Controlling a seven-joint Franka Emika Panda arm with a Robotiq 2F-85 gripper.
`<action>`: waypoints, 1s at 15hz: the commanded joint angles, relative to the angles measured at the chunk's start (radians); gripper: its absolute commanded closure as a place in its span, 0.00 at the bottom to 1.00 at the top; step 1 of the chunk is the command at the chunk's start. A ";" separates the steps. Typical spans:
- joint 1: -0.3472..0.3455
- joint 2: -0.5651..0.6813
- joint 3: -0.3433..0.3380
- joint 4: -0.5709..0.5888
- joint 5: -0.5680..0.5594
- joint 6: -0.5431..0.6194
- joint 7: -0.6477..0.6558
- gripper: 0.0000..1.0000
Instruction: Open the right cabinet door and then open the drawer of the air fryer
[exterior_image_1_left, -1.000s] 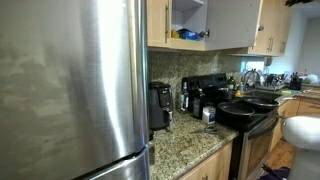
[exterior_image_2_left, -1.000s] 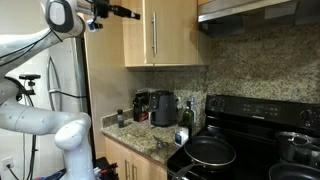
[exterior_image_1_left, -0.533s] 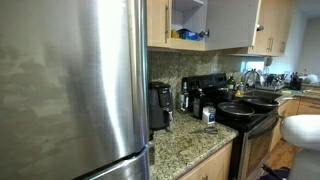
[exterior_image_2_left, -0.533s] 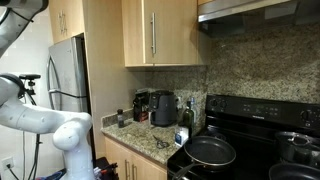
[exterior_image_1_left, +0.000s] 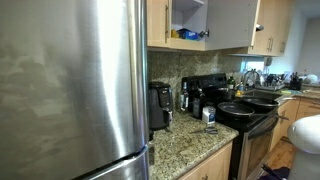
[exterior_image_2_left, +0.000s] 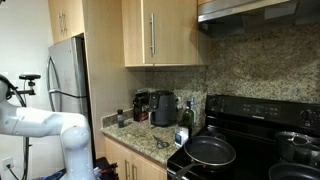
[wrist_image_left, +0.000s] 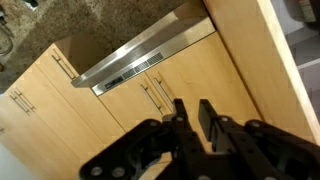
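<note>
Wrist view: fingers (wrist_image_left: 210, 120) partly open with a small gap between them, gripping nothing. Beyond them, toward 12 o'clock, light-wood cabinet fronts with paired bar handles (wrist_image_left: 155, 95) and a silver range hood (wrist_image_left: 150, 50), all seen tilted. In an exterior view the right cabinet door (exterior_image_1_left: 230, 25) stands swung open; the shelf behind it carries a blue item (exterior_image_1_left: 185, 34). Air fryer (exterior_image_1_left: 158, 105) sits on the granite surface (exterior_image_1_left: 190, 145) at 7 o'clock below that opening, just beside the steel fridge (exterior_image_1_left: 70, 90). Its drawer (exterior_image_1_left: 160, 118) looks flush, pushed in. Stove (exterior_image_1_left: 245, 118) with pans at 3 o'clock of the air fryer. White arm (exterior_image_2_left: 45, 120) well apart from the cabinets.
</note>
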 joint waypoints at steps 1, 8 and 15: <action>0.006 0.008 -0.006 0.017 0.021 -0.019 -0.013 0.78; 0.039 -0.122 0.146 -0.013 0.058 -0.175 -0.092 0.31; 0.065 -0.239 0.320 -0.042 0.091 -0.330 -0.072 0.08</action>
